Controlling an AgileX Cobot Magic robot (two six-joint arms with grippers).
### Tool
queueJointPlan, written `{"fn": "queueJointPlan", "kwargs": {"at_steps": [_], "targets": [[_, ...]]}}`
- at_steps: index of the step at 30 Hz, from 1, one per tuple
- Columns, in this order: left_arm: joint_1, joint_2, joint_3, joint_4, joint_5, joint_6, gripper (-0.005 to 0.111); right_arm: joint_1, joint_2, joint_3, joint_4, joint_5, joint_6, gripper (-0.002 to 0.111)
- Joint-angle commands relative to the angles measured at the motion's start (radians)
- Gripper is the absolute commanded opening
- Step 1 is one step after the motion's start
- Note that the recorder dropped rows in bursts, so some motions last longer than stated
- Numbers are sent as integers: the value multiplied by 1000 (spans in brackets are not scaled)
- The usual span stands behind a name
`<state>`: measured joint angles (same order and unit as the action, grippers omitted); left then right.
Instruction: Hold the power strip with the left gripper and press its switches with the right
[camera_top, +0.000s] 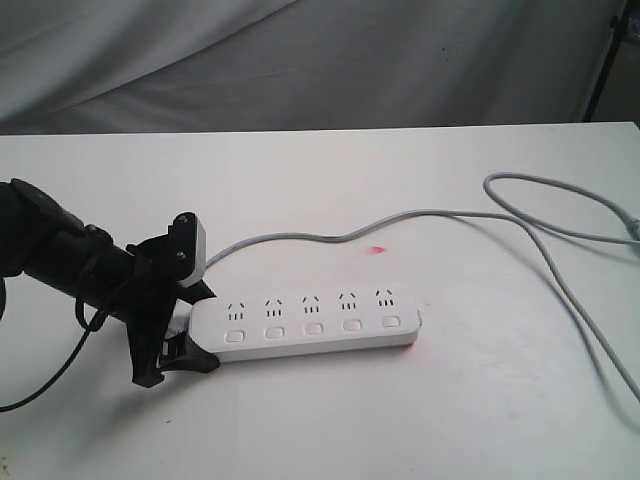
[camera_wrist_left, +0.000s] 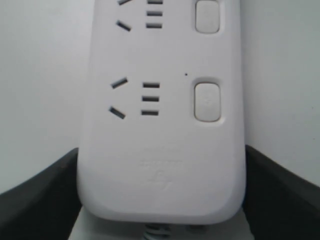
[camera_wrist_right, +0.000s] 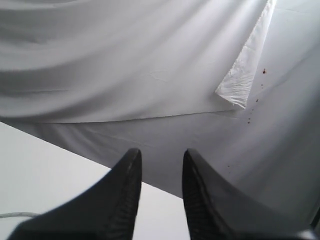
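Observation:
The power strip (camera_top: 310, 320) lies flat on the white table, a long white bar with a row of sockets. Its switches (camera_top: 313, 328) run in a row below the sockets. My left gripper (camera_top: 200, 328) straddles the strip's left, cord end. In the left wrist view both black fingers (camera_wrist_left: 40, 200) press against the sides of the power strip (camera_wrist_left: 160, 150), with a switch (camera_wrist_left: 207, 102) close ahead. My right gripper (camera_wrist_right: 161, 155) is out of the exterior view. Its two pointed fingers stand apart with nothing between them, aimed at the grey backdrop above the table edge.
The grey cord (camera_top: 560, 230) runs from the strip's left end behind it, then loops across the table's right side to the edge. A small red spot (camera_top: 377, 250) marks the table behind the strip. A grey cloth (camera_top: 300, 50) hangs at the back, with a black stand (camera_top: 605, 60) at the right.

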<state>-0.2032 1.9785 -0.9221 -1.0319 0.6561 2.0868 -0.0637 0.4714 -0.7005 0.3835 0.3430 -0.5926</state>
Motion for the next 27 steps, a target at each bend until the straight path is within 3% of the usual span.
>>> {"fn": "queueJointPlan", "kwargs": {"at_steps": [1,5,18,27], "targets": [[-7,1,-3,15,-27,8,0,-7,-70,5,-144,78,200,27],[-7,1,-3,15,-27,8,0,-7,-136,9,-186,144,231,27],[-7,1,-3,15,-27,8,0,-7,-277,195,-228,23,303,27],[-7,1,-3,15,-27,8,0,-7,-328,226,-378,77,503,27]]}}
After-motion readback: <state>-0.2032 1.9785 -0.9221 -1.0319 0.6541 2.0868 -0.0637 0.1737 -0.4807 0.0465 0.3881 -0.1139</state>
